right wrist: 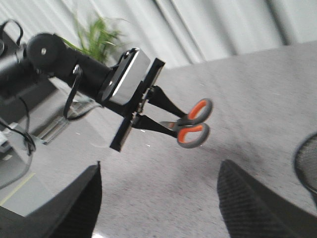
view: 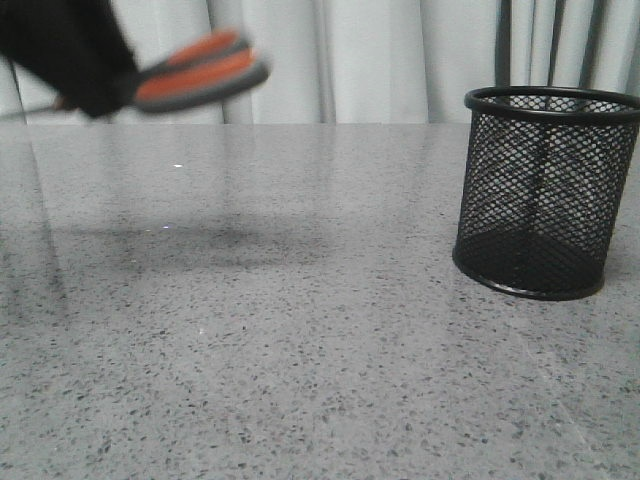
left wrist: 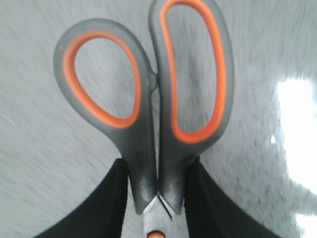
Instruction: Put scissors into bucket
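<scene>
My left gripper (left wrist: 157, 191) is shut on the scissors (left wrist: 148, 99), clamped just below the grey, orange-lined handle loops. In the front view it holds the scissors (view: 200, 72) in the air at the upper left, handles pointing right, well above the table. The right wrist view shows that arm and the scissors (right wrist: 194, 124) from the side. The bucket (view: 545, 190), a black wire-mesh cup, stands upright on the table at the right, far from the scissors; its rim (right wrist: 306, 163) shows at the edge of the right wrist view. My right gripper (right wrist: 158, 198) is open and empty above the table.
The grey speckled table (view: 300, 350) fills the front view. Pale curtains (view: 380, 50) hang behind it. A green plant (right wrist: 96, 32) and cables lie beyond the table's far side in the right wrist view.
</scene>
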Controlling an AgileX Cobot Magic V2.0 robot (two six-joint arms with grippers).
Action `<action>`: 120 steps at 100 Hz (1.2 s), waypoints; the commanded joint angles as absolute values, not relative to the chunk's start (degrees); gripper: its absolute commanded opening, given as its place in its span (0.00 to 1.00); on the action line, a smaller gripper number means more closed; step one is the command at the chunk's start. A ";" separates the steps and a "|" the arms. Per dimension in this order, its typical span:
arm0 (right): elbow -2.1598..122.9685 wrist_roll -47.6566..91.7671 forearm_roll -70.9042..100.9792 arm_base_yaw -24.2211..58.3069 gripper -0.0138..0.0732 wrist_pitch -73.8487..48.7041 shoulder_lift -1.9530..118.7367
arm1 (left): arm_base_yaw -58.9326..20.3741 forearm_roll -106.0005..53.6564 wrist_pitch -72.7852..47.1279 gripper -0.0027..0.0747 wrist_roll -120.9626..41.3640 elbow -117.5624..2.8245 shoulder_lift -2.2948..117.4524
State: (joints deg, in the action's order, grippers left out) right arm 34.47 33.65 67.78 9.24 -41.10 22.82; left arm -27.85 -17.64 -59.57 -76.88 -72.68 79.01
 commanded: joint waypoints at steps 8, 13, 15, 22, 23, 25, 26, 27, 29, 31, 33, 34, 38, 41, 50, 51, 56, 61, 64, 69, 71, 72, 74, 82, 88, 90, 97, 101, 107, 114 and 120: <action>39.35 36.59 74.08 9.24 0.69 -42.43 28.10 | -37.44 -20.07 -50.83 0.01 -76.11 -74.70 69.32; 41.03 36.59 74.08 9.24 0.71 -43.71 30.00 | -40.15 -20.07 -49.23 0.01 -76.11 -74.70 67.62; 41.80 36.59 74.08 9.24 0.71 -44.29 30.86 | -41.22 -20.07 -48.64 0.01 -76.11 -74.70 67.05; 44.50 36.59 74.08 9.24 0.72 -46.68 33.94 | -44.30 -20.07 -47.00 0.01 -76.11 -74.70 65.80; 45.04 36.59 74.08 9.24 0.72 -46.96 34.27 | -44.56 -20.07 -46.89 0.01 -76.11 -74.70 65.82; 45.56 36.59 74.08 9.34 0.72 -47.77 35.29 | -45.32 -20.07 -46.52 0.01 -76.11 -74.70 65.51; 46.11 36.59 74.08 9.45 0.72 -48.04 35.97 | -45.56 -20.07 -46.23 0.01 -76.11 -74.70 65.33; 46.36 36.69 74.08 9.50 0.72 -48.62 36.31 | -46.02 -20.07 -46.10 0.01 -76.11 -74.70 65.34; 47.15 36.68 74.08 9.62 0.72 -49.46 37.31 | -46.64 -20.07 -45.80 0.01 -76.11 -74.70 65.20; 47.88 36.68 74.08 9.78 0.72 -50.02 38.29 | -47.03 -20.07 -45.51 0.01 -76.11 -74.70 65.21; 48.61 36.68 74.08 10.02 0.72 -50.77 39.25 | -47.58 -20.07 -45.27 0.01 -76.11 -74.70 65.08; 48.83 36.68 74.08 10.10 0.72 -51.17 39.56 | -47.91 -20.07 -45.20 0.01 -76.11 -74.70 65.08; 50.10 36.68 74.08 10.73 0.72 -52.06 41.38 | -48.59 -20.07 -44.75 0.01 -75.97 -74.70 65.08; 50.82 36.68 73.93 11.27 0.72 -52.48 42.45 | -49.04 -20.07 -44.46 0.01 -75.67 -74.70 65.08; 52.44 36.68 72.25 13.43 0.72 -52.36 45.71 | -49.66 -20.07 -43.49 0.01 -75.06 -74.70 65.08; 52.57 36.68 71.79 13.60 0.72 -52.36 45.95 | -49.60 -20.07 -43.32 0.01 -75.06 -74.70 65.08; 52.75 36.68 70.72 15.02 0.72 -51.81 47.54 | -49.76 -20.07 -42.64 0.01 -75.06 -74.70 65.08; 52.84 36.68 70.58 16.20 0.72 -51.24 49.20 | -49.76 -20.30 -42.09 0.01 -75.06 -74.70 65.08; 52.84 36.68 70.72 16.88 0.72 -50.55 50.14 | -49.76 -20.59 -42.07 0.01 -75.06 -74.70 65.08; 53.09 36.68 71.34 17.99 0.72 -49.52 51.46 | -49.76 -20.59 -41.97 0.01 -75.06 -74.70 65.08; 53.21 36.68 71.60 18.43 0.72 -48.89 51.91 | -49.76 -20.59 -41.97 0.01 -75.06 -74.70 65.08; 53.33 36.68 71.59 18.59 0.72 -48.70 52.05 | -49.76 -20.59 -41.97 0.01 -75.06 -74.70 65.08; 53.45 36.68 71.59 19.04 0.71 -48.14 52.46 | -49.76 -20.59 -41.97 0.01 -75.06 -74.70 65.08; 54.77 36.68 71.73 20.92 0.70 -46.86 54.48 | -49.76 -21.10 -41.97 0.01 -75.06 -74.70 65.08; 55.96 36.68 72.20 22.05 0.60 -46.26 55.82 | -49.76 -21.21 -41.97 0.01 -75.06 -74.70 65.08; 56.42 36.68 72.39 22.32 0.53 -46.25 56.31 | -49.76 -21.38 -41.80 0.01 -75.06 -74.70 65.08; 57.80 36.68 73.62 23.02 0.28 -46.11 57.59 | -49.76 -23.33 -41.64 0.04 -75.06 -74.70 64.75; 58.57 36.68 73.57 23.36 0.10 -46.11 58.24 | -49.76 -24.09 -41.49 0.09 -75.06 -74.70 64.28; 59.88 36.68 73.30 23.37 0.10 -46.23 59.01 | -49.76 -24.94 -41.10 0.25 -75.06 -74.79 63.40; 61.00 36.68 72.07 23.37 0.10 -46.23 59.44 | -49.76 -25.95 -40.65 0.46 -75.06 -74.79 61.96; 62.01 36.68 70.20 23.37 0.10 -46.23 59.78 | -49.76 -27.59 -39.33 0.60 -75.06 -74.79 60.43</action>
State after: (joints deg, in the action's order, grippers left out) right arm 58.83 36.38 69.12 23.33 -48.26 59.67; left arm -49.21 -21.68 -45.07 -75.54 -72.78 63.74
